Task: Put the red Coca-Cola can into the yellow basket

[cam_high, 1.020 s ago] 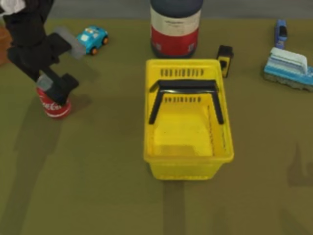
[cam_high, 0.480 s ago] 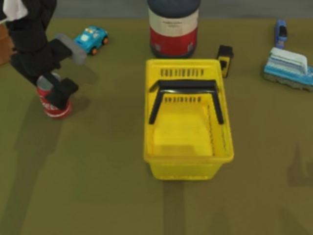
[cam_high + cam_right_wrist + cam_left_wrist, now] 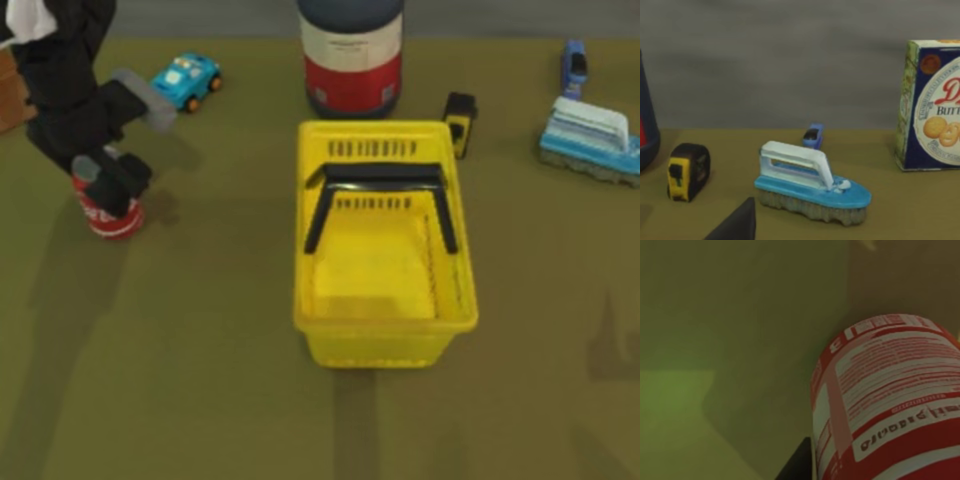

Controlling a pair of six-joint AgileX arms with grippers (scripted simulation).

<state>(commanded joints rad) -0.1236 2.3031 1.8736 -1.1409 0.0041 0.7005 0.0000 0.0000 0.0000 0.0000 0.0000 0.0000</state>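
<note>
One arm alone is seen at work: the left gripper [image 3: 105, 178] is set down over the red Coca-Cola can [image 3: 108, 214] at the left side of the table [image 3: 220, 380], with its dark fingers [image 3: 122, 180] placed around the can's upper part, so that the silver top is mostly covered and only the lower red body with white script is left showing below them. The can is held upright between the fingers, and whether its base touches the tabletop cannot be told from above. In the left wrist view the can's printed label [image 3: 890, 395] is seen very close, filling much of that picture. The yellow basket [image 3: 385, 325] is stood near the table's middle, well apart from the can and to its right, with its black handle [image 3: 380, 190] folded across the opening. The right gripper is not caught from above, and its state cannot be told.
</note>
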